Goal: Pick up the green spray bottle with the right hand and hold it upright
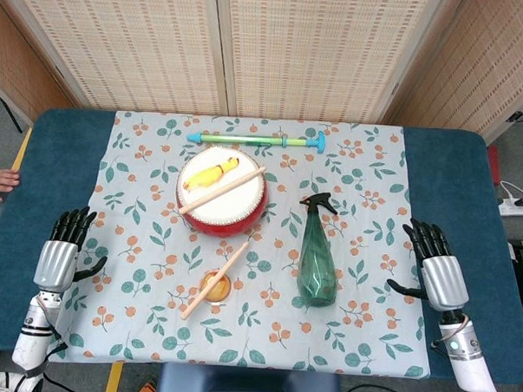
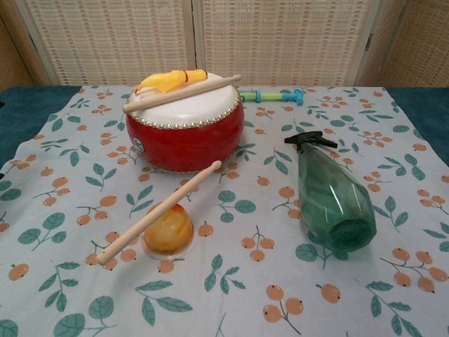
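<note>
Our right hand [image 1: 438, 269] is hovering over the blue table [image 1: 471, 170] off the cloth's right edge, fingers spread, holding nothing. Same deal for our left hand [image 1: 64, 252] on the other side, open and empty. The green spray bottle [image 1: 318, 255] is lying on its side on the leafy tablecloth [image 1: 367, 174], well apart from the right hand, black trigger nozzle pointing away from us and the base facing us. It's see-through dark green plastic. Left of it we've got a red drum [image 1: 222, 199] with a drumstick [image 1: 223, 190] across the top, plus another stick [image 1: 214, 281] leaning on an orange dome-ish thing [image 1: 215, 287].
</note>
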`<state>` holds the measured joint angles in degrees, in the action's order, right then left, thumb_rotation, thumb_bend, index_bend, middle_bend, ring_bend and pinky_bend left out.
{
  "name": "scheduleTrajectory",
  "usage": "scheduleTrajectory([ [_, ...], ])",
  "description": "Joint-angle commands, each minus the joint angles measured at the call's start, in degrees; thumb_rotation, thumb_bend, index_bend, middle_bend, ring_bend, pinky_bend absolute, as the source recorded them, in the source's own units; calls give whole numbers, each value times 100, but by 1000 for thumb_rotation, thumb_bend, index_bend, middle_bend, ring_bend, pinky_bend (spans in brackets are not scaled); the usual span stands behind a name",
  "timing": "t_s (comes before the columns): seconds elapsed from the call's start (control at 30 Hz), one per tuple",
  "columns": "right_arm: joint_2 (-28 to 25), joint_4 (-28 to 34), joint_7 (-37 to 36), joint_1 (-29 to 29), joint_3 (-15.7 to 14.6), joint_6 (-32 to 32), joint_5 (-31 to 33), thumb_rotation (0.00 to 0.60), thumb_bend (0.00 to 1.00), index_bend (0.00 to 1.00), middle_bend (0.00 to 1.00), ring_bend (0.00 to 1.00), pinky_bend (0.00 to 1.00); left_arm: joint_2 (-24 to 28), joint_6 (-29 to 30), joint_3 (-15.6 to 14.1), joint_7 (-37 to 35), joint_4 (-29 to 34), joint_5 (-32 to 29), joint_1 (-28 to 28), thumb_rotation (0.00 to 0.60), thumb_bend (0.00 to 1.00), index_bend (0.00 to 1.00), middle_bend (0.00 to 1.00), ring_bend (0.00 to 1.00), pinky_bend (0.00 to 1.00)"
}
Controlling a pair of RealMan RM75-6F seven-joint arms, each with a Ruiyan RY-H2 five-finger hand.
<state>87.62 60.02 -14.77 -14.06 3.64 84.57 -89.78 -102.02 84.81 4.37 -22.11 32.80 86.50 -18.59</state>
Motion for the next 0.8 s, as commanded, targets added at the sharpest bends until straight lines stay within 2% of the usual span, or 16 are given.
scheduleTrajectory([
  [0.03,16,-30,-3,-16,5,-41,14,600,0,0,0,0,0,-11,-39,-2,11,-3,-5,-15,600,224,0,0,0,23],
  [0.6,68,14,20,-101,-16,-201,18,600,0,0,0,0,0,-30,-64,-9,-55,-87,-16,0,600,223,0,0,0,24],
  [0.7,130,126,69,-79,140,-20,104,600,0,0,0,0,0,-25,-41,-4,-71,-90,-21,13,600,224,0,0,0,23],
  [0.8,180,316,-205,-122,332,273,69,600,0,0,0,0,0,-25,-1,8,-72,-75,-26,24,600,223,0,0,0,23],
])
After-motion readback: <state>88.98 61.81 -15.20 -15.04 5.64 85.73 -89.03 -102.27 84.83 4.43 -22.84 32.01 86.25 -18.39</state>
